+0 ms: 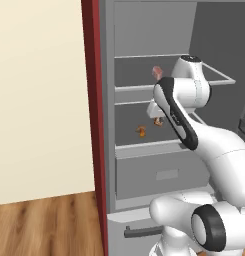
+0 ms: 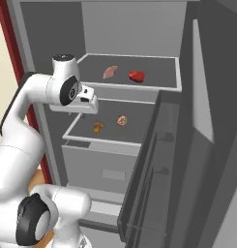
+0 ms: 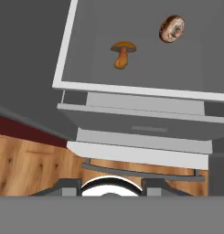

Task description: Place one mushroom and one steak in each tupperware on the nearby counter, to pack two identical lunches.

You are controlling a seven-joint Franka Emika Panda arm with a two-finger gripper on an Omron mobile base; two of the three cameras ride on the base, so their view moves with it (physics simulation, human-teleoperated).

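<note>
Open fridge (image 2: 197, 111), arm reaching in at shelf height. Gripper (image 2: 86, 105) hangs above the front left edge of the middle shelf (image 2: 134, 128); in the left base view the hand (image 1: 155, 107) is mostly hidden behind the arm's forearm. Fingertips not clearly visible in any view, the hand view shows only dark stubs at the bottom edge, so can't tell how far apart the jaws are. Nothing seen between them, touching nothing.

Mushroom (image 3: 123, 53) lies on the middle shelf, cap toward the shelf's back, stem pointing to the front edge; same one shows in the right base view (image 2: 98, 127) and the left base view (image 1: 140, 131). Just beside it, apart from it, a second mushroom, brown and round with a pale underside, also on the middle shelf (image 2: 122, 120).

Upper shelf (image 2: 158, 65): pale pink steak (image 2: 110, 72) on the left, a deeper red steak piece (image 2: 137, 76) near it on the right, not touching. The pink one also shows in the left base view (image 1: 157, 71).

Drawer (image 3: 145, 125) below the middle shelf, shut. Wood floor (image 3: 26, 164) below. Dark red cabinet side (image 1: 94, 100) left of the fridge.
</note>
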